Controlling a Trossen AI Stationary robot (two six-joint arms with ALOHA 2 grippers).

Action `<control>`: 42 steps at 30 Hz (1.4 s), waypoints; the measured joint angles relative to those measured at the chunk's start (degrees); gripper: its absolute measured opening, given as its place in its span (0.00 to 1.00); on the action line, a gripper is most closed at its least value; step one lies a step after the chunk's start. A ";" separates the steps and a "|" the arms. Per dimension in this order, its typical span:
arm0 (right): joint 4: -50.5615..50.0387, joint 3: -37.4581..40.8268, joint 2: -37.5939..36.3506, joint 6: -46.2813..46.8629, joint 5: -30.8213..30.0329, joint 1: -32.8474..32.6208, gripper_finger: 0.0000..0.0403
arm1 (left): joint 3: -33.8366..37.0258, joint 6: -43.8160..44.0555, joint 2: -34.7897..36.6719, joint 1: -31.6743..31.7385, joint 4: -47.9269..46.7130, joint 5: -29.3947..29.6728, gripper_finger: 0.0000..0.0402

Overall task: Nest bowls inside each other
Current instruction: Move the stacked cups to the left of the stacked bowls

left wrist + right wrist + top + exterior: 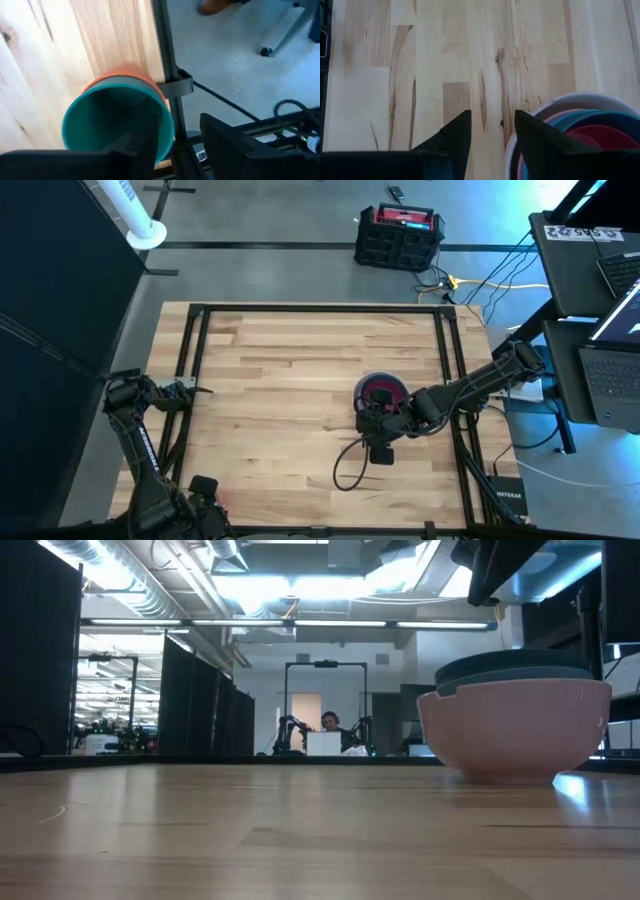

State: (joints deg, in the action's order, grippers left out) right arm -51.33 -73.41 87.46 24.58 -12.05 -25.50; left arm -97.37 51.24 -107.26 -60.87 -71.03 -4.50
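The bowls stand nested in one stack (380, 391) right of the table's middle. The right wrist view shows a white outer rim (570, 96) around pink, blue and magenta-red (605, 137) ones. The low view shows a pale pink wall (515, 730) under a dark rim. My right gripper (492, 122) hovers open just near of the stack (372, 418), nothing between its fingers. My left gripper (177, 131) is open at the near left corner (205, 492), pointing down over a green cup (110, 120) that sits inside an orange cup (125, 72). My left gripper comes from above with one finger (145, 145) over the inside of the green cup and the other (225, 145) outside it, the cup's rim (167, 132) between them. I cannot tell whether either finger touches the rim. The cup stands upright on the table.
A black frame rail (190, 380) runs round the tabletop, right beside the cups (165, 75). A black cable loops out from the right gripper above the wood. The wood to the left of and beyond the stack is bare (420, 60). Laptops (610, 370) stand off the table's right.
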 joint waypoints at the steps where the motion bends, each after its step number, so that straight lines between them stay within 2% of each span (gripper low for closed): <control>1: -0.01 0.00 0.00 0.00 0.00 0.00 0.35 | 0.56 0.15 -0.01 -0.03 0.60 0.00 0.32; 15: -0.20 0.00 0.00 0.00 -0.05 0.00 0.35 | 9.49 1.90 -0.09 -0.29 10.95 -0.02 0.32; 18: -0.25 0.00 0.00 -0.02 -0.03 0.00 0.35 | 10.98 1.18 -0.11 -0.17 10.72 -0.02 0.32; 20: -0.25 0.00 0.00 0.00 -0.03 0.00 0.35 | 11.52 0.10 -0.11 -0.04 10.38 -0.02 0.26; 23: -0.27 0.00 0.00 0.00 -0.03 0.00 0.35 | 12.29 -2.40 -0.11 0.89 10.35 -1.42 0.08; 26: -0.27 0.00 0.00 -0.02 -0.37 -0.02 0.35 | 12.46 -4.02 0.15 3.19 10.12 -3.00 0.02; 28: -0.36 0.00 -0.79 0.65 -1.24 -0.39 0.35 | 12.39 -6.56 0.39 6.27 10.03 -3.26 0.02; 39: -1.99 0.00 -9.70 8.47 -9.42 -4.47 0.35 | 11.54 -28.62 1.82 32.70 6.85 -0.95 0.01; 42: -4.03 0.00 -12.19 12.46 -12.10 -6.81 0.35 | 9.73 -34.69 1.95 39.44 4.89 2.03 0.01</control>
State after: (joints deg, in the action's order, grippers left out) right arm -55.35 -73.41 75.27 37.04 -24.15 -32.30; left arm -87.64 16.55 -105.32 -21.44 -66.13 -2.47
